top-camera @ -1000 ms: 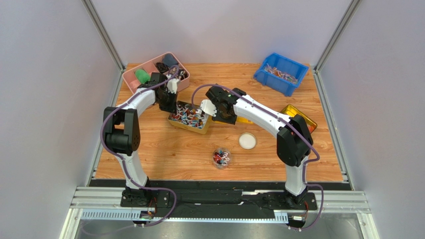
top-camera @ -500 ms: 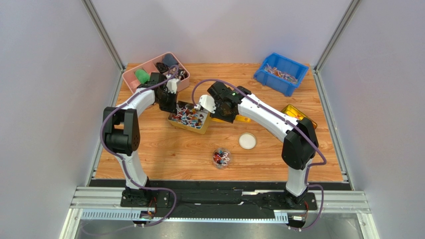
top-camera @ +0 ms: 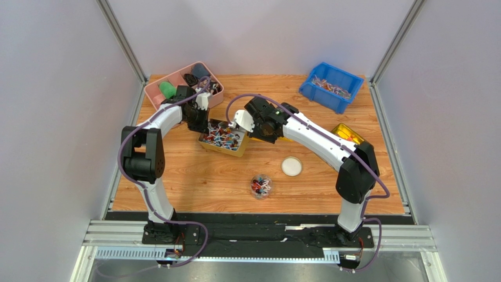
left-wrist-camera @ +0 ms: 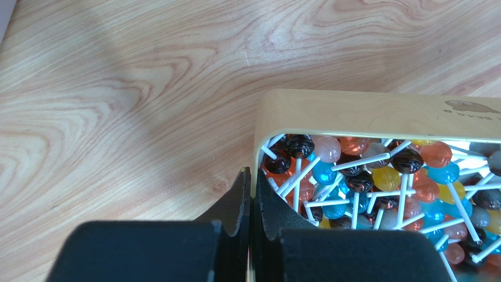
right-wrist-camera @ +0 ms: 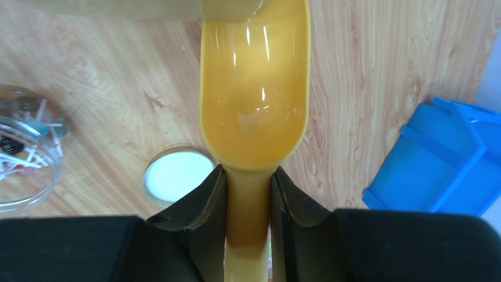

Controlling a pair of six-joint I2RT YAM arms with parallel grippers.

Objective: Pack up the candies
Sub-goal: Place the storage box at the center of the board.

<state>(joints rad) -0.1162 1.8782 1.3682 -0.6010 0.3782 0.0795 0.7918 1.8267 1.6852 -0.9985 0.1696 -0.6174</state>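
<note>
Candies (left-wrist-camera: 364, 182) many, one tray (left-wrist-camera: 376, 111), one scoop (right-wrist-camera: 254, 106)

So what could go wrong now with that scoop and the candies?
The candies sit heaped, sticks tangled, in the box; the scoop in the right gripper could flick some onto the table.
The left gripper pinches just one thin wall of the box, so a hard push might tip it.
The jar is small, so pouring may spill.

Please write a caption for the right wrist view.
Right tool holds an empty scoop; white lid and blue bin lie nearby.
</note>
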